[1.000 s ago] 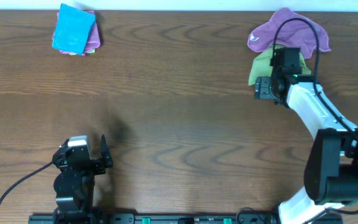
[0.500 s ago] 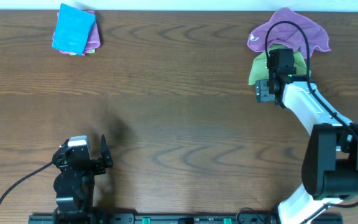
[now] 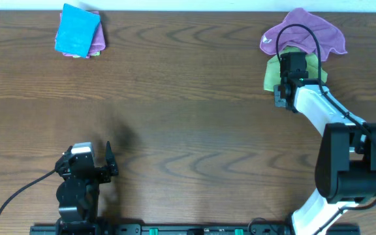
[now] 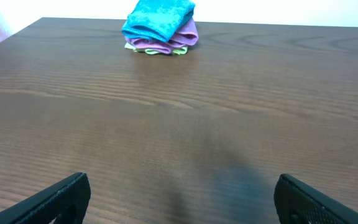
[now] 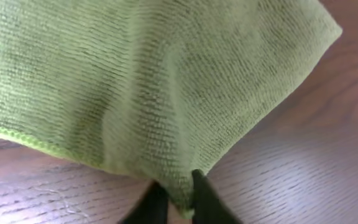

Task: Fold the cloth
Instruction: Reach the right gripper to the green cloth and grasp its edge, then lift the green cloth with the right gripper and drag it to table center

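Only up close, right tool [image 5: 178,188] pinching cloth [image 5: 154,81]

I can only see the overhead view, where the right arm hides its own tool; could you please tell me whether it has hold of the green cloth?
Observer: Yes; the right wrist view shows the right tool shut on the green cloth, pinching its near edge.
Operator: Thank you. Is the fabric flat there?
Observer: No; a soft ridge runs up from the pinch.
Operator: And the other arm?
Observer: The left tool is open in its wrist view, fingers wide apart, only table between them.
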Robot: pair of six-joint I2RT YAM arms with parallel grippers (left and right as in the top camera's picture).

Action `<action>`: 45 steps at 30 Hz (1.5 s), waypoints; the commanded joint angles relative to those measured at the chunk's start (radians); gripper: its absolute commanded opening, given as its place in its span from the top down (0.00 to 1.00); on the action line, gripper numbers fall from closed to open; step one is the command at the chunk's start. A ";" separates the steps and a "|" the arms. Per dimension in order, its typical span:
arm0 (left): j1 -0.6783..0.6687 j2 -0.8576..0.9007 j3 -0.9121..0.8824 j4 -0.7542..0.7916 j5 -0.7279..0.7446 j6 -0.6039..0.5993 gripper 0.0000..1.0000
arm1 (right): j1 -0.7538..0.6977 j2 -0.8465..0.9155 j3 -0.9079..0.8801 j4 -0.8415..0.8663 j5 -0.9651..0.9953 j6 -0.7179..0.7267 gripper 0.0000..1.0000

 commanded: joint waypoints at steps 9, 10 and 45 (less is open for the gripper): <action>0.004 -0.006 -0.022 -0.004 -0.006 0.011 0.05 | 0.098 -0.021 0.125 -0.124 0.002 0.048 0.99; 0.004 -0.006 -0.022 -0.004 -0.006 0.011 0.05 | 0.119 -0.027 0.152 -0.143 -0.010 0.048 0.99; 0.004 -0.006 -0.022 -0.004 -0.006 0.011 0.05 | 0.261 -0.047 0.692 -0.837 -0.090 0.309 0.20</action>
